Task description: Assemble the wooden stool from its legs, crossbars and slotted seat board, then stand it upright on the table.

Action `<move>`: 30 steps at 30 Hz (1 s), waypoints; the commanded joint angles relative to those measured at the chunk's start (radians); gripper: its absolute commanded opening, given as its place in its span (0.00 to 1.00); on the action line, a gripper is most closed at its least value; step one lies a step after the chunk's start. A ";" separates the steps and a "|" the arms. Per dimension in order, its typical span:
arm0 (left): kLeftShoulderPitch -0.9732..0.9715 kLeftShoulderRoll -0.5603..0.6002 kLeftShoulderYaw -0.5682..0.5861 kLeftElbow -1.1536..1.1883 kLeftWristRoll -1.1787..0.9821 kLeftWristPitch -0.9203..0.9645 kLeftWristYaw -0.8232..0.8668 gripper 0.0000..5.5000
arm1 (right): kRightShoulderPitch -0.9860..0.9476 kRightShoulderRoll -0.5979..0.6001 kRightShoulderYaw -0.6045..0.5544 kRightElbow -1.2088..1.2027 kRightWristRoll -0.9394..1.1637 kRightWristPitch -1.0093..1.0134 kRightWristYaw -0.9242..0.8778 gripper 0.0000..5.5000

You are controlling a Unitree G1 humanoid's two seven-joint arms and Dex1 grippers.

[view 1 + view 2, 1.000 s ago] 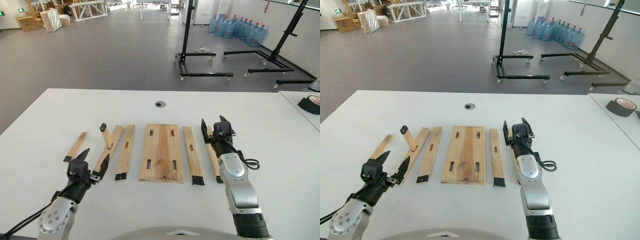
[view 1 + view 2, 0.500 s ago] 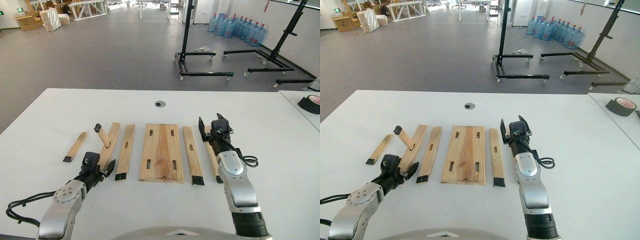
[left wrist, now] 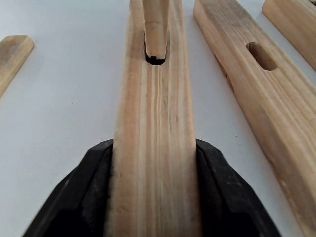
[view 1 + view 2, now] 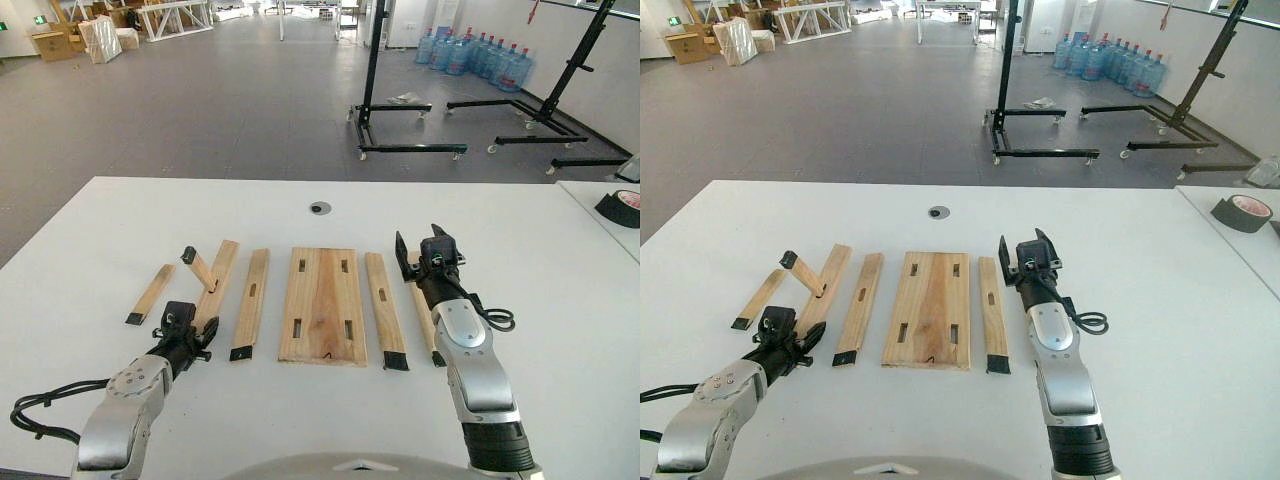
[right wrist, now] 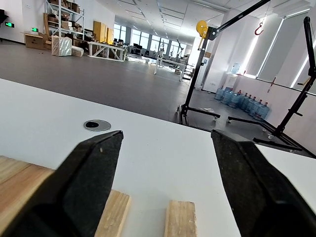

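Head views: low in the left of the frame, the left gripper has come in from a spread-fingered hover. It now clamps the near end of the pale wooden slotted leg. A short wooden crossbar juts up, tilted, from that leg's slot. Its dark tip has drifted toward the left edge, so the leg has swung slightly on the white table. I judge the grasp made and this pair ready to lift.

A loose short wooden stick lies left of it and a second leg lies to its right. The wide slotted seat board is at centre, with a third leg just right of it. A fourth leg lies partly under the right arm. The right gripper, right of centre, has crept slightly up the frame, fingers wide and holding nothing.

Among the containers are the blue water bottles, upper right on the far floor. I cannot tell what they hold; no stool part is in them.

Left wrist view: black fingers press both sides of the leg at the bottom of the frame. The crossbar's end sits in the slot at top centre.

Right wrist view: two black fingers stand well apart. Blunt wooden ends show along the bottom edge, and a metal grommet lies mid-left.
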 commanded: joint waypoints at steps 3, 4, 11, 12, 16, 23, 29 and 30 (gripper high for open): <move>-0.018 -0.057 0.049 -0.014 -0.045 -0.029 0.020 0.37 | -0.009 0.000 -0.005 -0.005 -0.001 0.006 0.000 0.60; -0.045 -0.075 0.069 -0.032 -0.078 -0.061 0.010 0.37 | -0.014 0.000 -0.008 -0.006 0.002 0.005 0.000 0.60; -0.261 -0.066 0.177 -0.015 -0.411 -0.129 -0.213 0.37 | -0.073 -0.006 -0.086 -0.036 0.214 0.009 0.125 0.60; -0.267 -0.040 0.175 0.001 -0.488 -0.091 -0.301 0.37 | -0.085 0.008 -0.112 -0.062 0.354 0.083 0.185 0.60; -0.195 0.122 0.142 -0.002 -0.764 0.071 -0.701 0.37 | -0.107 0.004 -0.183 -0.172 0.945 0.363 0.375 0.60; -0.250 0.227 0.066 0.062 -0.854 0.178 -0.925 0.37 | -0.118 -0.033 -0.126 -0.222 1.593 0.590 0.446 0.60; -0.244 0.264 0.027 0.050 -0.874 0.195 -0.973 0.37 | -0.173 -0.067 -0.082 -0.166 1.685 0.623 0.383 0.60; -0.243 0.264 0.023 0.047 -0.875 0.194 -0.972 0.37 | -0.179 -0.073 -0.073 -0.162 1.644 0.616 0.380 0.60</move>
